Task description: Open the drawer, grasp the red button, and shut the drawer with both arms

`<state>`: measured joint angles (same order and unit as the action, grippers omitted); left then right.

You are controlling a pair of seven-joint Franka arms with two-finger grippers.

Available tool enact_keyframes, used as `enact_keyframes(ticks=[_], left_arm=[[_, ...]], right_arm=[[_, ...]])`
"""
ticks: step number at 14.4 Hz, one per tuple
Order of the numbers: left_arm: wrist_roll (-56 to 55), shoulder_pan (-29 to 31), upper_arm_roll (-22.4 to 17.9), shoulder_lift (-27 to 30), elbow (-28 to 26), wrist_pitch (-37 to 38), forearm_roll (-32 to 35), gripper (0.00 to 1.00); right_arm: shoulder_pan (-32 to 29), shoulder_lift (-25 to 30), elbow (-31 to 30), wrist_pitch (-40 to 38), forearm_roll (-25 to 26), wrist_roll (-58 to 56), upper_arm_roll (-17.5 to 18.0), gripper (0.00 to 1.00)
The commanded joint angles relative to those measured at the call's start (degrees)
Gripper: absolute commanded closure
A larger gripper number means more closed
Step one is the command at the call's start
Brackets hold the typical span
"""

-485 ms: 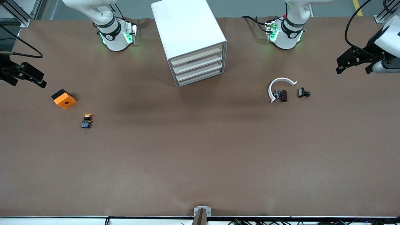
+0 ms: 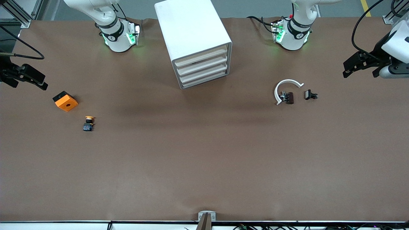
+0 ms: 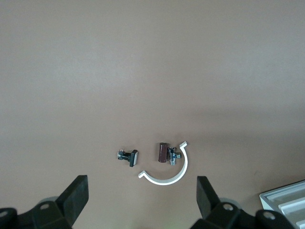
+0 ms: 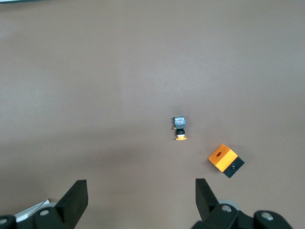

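Observation:
A white cabinet point(image 2: 191, 28) with several drawers point(image 2: 202, 65) stands between the two arm bases, all drawers shut. The button is visible in the front and right wrist views. My left gripper point(image 2: 346, 65) hangs open over the left arm's end of the table; in the left wrist view its fingers point(image 3: 76, 193) stand wide apart with nothing between them. My right gripper point(image 2: 32, 78) hangs open over the right arm's end, above bare table. In the right wrist view the right gripper point(image 4: 141, 190) is empty too.
An orange cube with a hole point(image 2: 65, 101) and a button with an orange-yellow cap point(image 2: 88, 123) lie near the right gripper. A white C-shaped ring point(image 2: 286, 86), a brown part point(image 2: 289, 97) and a small black part point(image 2: 310, 95) lie toward the left arm's end.
The left gripper has shifted slightly downward. The right arm and all objects on the table have stayed put.

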<state>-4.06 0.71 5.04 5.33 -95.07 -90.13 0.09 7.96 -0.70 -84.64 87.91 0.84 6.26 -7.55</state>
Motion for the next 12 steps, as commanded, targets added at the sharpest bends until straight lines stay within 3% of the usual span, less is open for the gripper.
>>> enact_keyframes(ticks=[1, 4, 12], left_arm=[[0.1, -0.1, 0.1, -3.8, 2.8, 0.7, -0.2, 0.00], [-5.3, -0.7, 0.5, -6.8, 2.8, 0.5, -1.1, 0.00], [-38.5, -2.6, 7.0, -19.2, 2.9, 0.2, -2.8, 0.00]], right_arm=[[-0.5, -1.1, 1.2, -0.2, -0.1, 0.5, 0.3, 0.00], [-0.2, -1.2, 1.2, -0.1, -0.2, 0.6, 0.3, 0.00], [1.4, -2.8, 1.6, 1.5, -0.5, 4.2, 0.7, 0.00]])
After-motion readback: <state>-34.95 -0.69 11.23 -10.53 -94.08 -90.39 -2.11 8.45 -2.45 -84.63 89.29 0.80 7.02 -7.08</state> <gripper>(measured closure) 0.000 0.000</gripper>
